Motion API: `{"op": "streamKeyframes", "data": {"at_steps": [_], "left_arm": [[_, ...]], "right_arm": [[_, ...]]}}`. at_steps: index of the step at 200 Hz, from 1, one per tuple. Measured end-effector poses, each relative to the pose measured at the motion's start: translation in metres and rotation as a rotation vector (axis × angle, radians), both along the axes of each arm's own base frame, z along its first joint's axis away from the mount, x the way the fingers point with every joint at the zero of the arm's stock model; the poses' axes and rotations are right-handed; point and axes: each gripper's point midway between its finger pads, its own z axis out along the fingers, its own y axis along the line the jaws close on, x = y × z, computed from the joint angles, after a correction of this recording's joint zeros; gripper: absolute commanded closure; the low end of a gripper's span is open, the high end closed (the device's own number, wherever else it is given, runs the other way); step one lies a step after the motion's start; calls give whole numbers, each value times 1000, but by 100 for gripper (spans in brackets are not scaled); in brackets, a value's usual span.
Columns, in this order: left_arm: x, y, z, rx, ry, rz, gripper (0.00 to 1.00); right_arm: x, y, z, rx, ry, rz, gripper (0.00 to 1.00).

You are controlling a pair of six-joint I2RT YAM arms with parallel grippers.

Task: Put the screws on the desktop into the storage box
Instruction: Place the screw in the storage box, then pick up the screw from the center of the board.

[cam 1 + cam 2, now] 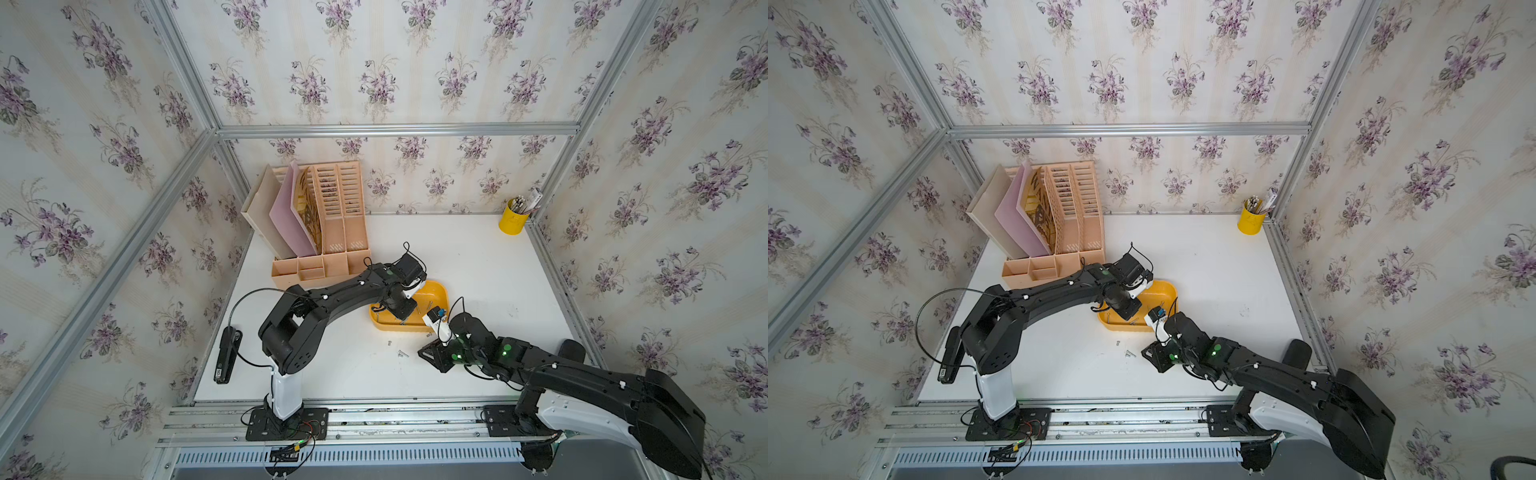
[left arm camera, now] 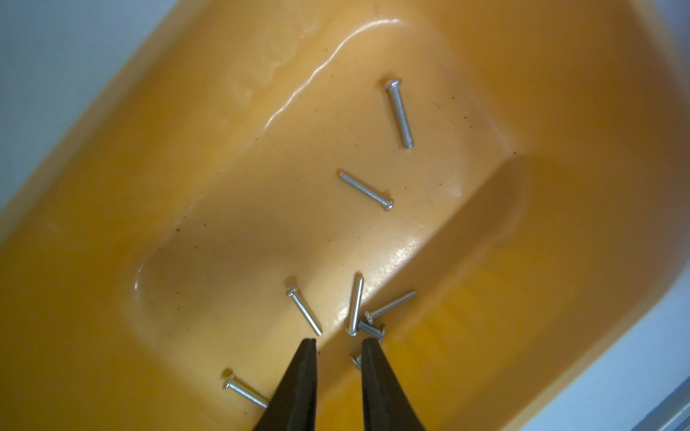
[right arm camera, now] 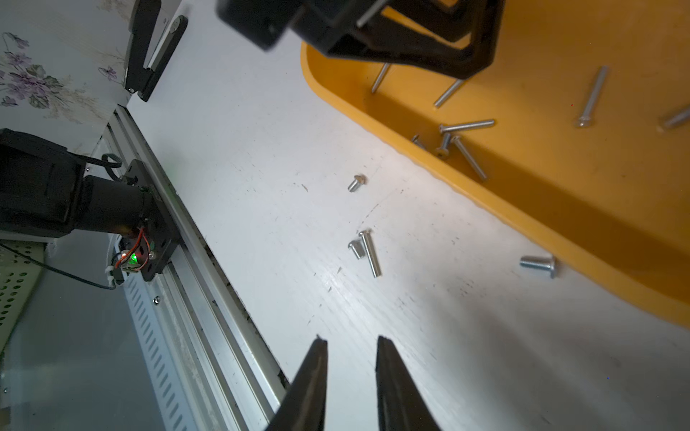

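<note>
Screws (image 2: 366,190), small and silver, are split between two places. At least seven lie flat inside the storage box (image 1: 434,296), a shallow yellow-orange tub near the middle of the white desktop (image 1: 498,291), and most bunch against its 6 o'clock wall. Four more rest on the desktop. A short screw (image 3: 356,183) and a touching pair of screws (image 3: 369,253) lie at about 7 o'clock from the box, clear of it. A stubby screw (image 3: 539,265) sits just beside the box's near wall at about 5 o'clock.

The left gripper (image 2: 338,347) reaches in from 9 o'clock and hangs over the bunch. Its thin black jaws are slightly apart with nothing between them, a posture that fits dropping a screw where the wall would stop it rolling.

The right gripper (image 3: 351,341) comes in from 5 o'clock, low over the desktop, with its tips aimed toward the pair. Its jaws are also slightly parted and empty, and the narrow gap suits such tiny targets.

A peach file rack (image 1: 328,232) stands at 11 o'clock, a yellow pen cup (image 1: 513,220) at 1 o'clock and a black stapler (image 1: 226,357) at 8 o'clock, all well apart from the work.
</note>
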Motion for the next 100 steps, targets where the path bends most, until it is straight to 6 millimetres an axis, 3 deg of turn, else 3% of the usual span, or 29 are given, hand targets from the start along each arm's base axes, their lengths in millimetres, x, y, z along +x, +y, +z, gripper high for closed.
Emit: {"op": "streamKeyframes", "data": {"at_steps": [14, 26, 58, 83, 100], "left_arm": [[3, 1, 15, -26, -26, 8, 53], [6, 5, 30, -64, -49, 28, 52], [16, 38, 73, -171, -113, 138, 46], [5, 47, 104, -237, -166, 149, 36], [-3, 55, 110, -251, -177, 159, 31]], "right_arm": [[1, 3, -3, -11, -6, 1, 72], [0, 4, -6, -20, -6, 2, 70], [1, 8, -20, -52, 12, 13, 70], [3, 19, -24, -78, 13, 43, 69], [6, 26, -25, -98, -2, 61, 68]]}}
